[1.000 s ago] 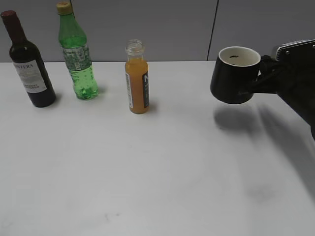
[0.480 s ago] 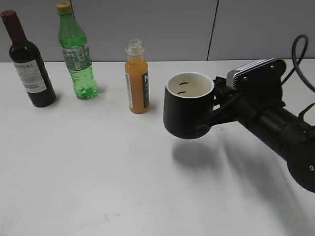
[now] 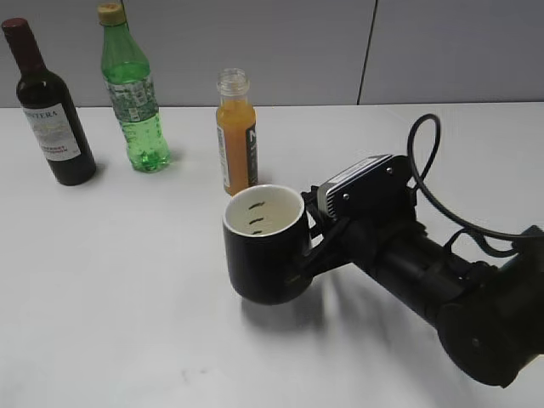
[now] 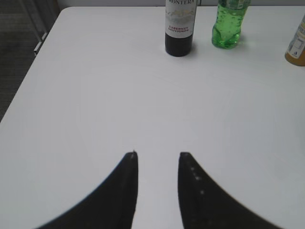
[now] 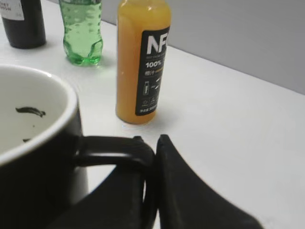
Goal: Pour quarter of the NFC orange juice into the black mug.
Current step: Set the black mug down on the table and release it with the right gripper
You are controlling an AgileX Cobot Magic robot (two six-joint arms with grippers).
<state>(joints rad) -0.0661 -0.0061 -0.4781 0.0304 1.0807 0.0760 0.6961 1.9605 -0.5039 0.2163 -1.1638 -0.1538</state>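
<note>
The NFC orange juice (image 3: 235, 140) stands uncapped on the white table, behind the middle; it also shows in the right wrist view (image 5: 142, 62) and at the edge of the left wrist view (image 4: 297, 44). My right gripper (image 3: 313, 248) is shut on the handle of the black mug (image 3: 265, 246), holding it upright in front of the juice, low over or on the table. In the right wrist view the jaws (image 5: 151, 148) pinch the handle beside the mug's white interior (image 5: 28, 119). My left gripper (image 4: 157, 155) is open and empty over the table; it is out of the exterior view.
A dark wine bottle (image 3: 48, 106) and a taller green bottle (image 3: 132, 89) stand at the back left, also in the left wrist view (image 4: 179, 26) (image 4: 228, 24). The table's left edge (image 4: 40, 52) drops to a dark floor. A black cable (image 3: 433, 183) loops above my right arm.
My right arm has carried the black mug from the far right, leftward and down toward the table, to a spot in front of the juice bottle. The bottles have not moved.
</note>
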